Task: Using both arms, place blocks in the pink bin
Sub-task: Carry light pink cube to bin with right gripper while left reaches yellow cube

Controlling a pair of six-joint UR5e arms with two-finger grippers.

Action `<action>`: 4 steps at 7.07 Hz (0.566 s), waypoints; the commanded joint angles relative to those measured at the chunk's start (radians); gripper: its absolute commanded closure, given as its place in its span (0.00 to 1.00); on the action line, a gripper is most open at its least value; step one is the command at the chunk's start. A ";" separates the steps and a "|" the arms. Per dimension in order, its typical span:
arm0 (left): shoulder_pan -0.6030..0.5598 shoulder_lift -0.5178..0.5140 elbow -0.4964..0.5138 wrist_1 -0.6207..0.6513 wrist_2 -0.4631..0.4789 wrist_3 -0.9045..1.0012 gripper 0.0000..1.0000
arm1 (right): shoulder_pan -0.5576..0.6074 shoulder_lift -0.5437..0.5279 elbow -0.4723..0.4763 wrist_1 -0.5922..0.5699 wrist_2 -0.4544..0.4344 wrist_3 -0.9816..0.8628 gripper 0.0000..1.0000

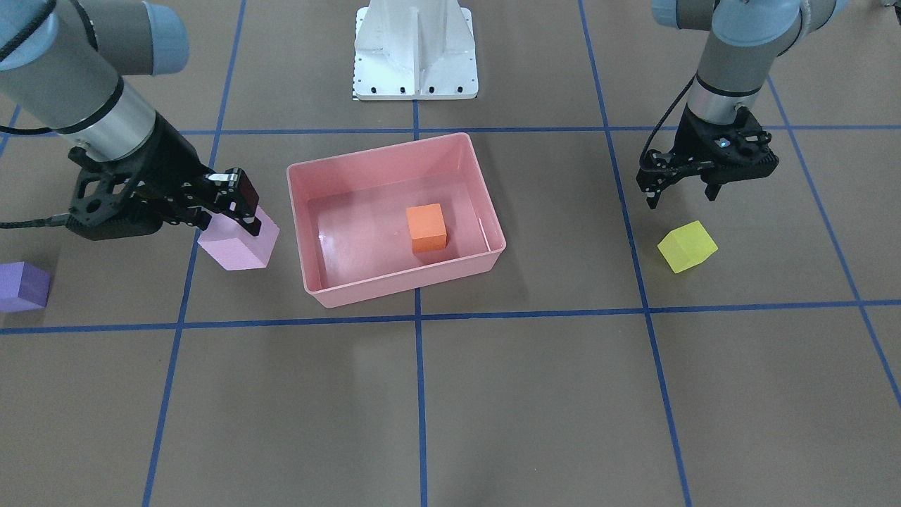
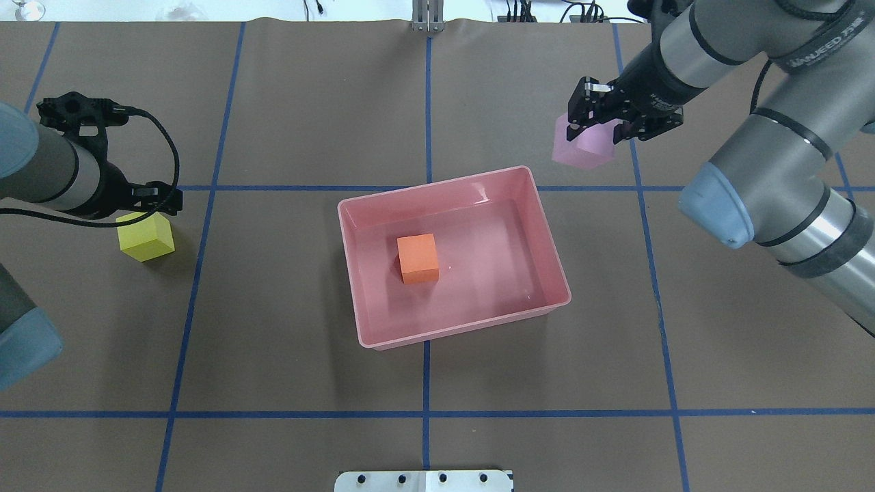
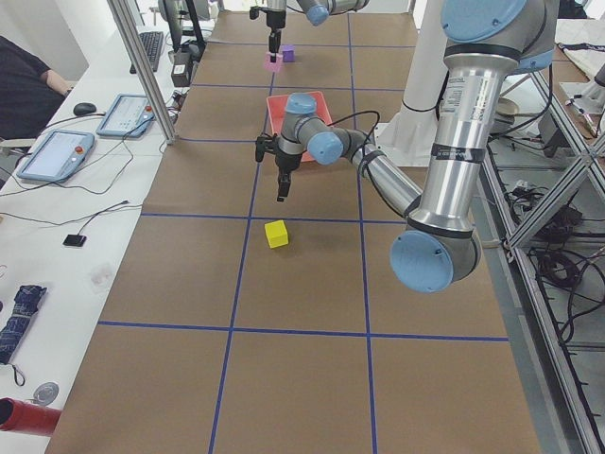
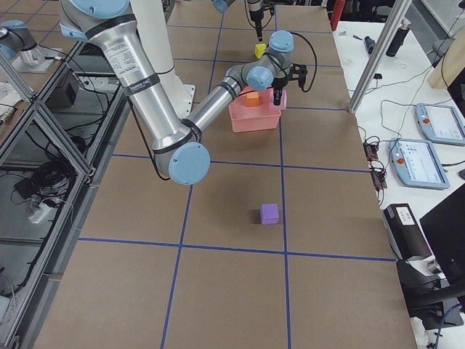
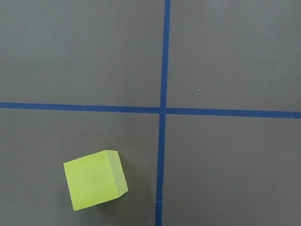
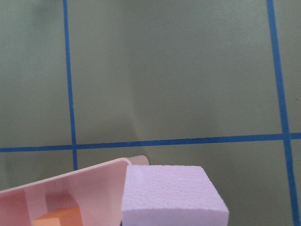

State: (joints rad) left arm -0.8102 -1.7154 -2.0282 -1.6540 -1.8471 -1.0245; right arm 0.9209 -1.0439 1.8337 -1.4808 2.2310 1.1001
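The pink bin [image 1: 394,149] [image 2: 437,184] sits mid-table with the orange block [image 1: 427,227] [image 2: 418,257] inside it. My right gripper [image 1: 243,211] [image 2: 595,119] is shut on the light pink block [image 1: 239,243] [image 2: 584,147] [image 6: 171,195], just outside the bin's corner. My left gripper [image 1: 683,196] [image 2: 147,205] is open and empty, hovering above and just beside the yellow block [image 1: 687,246] [image 2: 145,236] [image 5: 95,180]. The purple block [image 1: 21,285] [image 4: 269,213] lies alone on the table, far out on my right side.
The white pedestal base [image 1: 415,49] [image 2: 424,480] stands at the robot's edge of the table. Blue tape lines grid the brown table. Tablets [image 4: 429,120] and cables lie on a side bench beyond the table's far edge.
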 commanded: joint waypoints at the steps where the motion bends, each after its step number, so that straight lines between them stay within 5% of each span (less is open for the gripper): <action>1: -0.001 0.040 0.089 -0.162 0.003 -0.052 0.00 | -0.097 0.028 -0.002 0.007 -0.106 0.039 1.00; 4: -0.003 0.042 0.126 -0.164 0.008 -0.051 0.00 | -0.232 0.100 -0.019 0.007 -0.215 0.133 1.00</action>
State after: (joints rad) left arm -0.8119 -1.6746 -1.9163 -1.8143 -1.8399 -1.0744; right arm 0.7437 -0.9751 1.8237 -1.4744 2.0526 1.1876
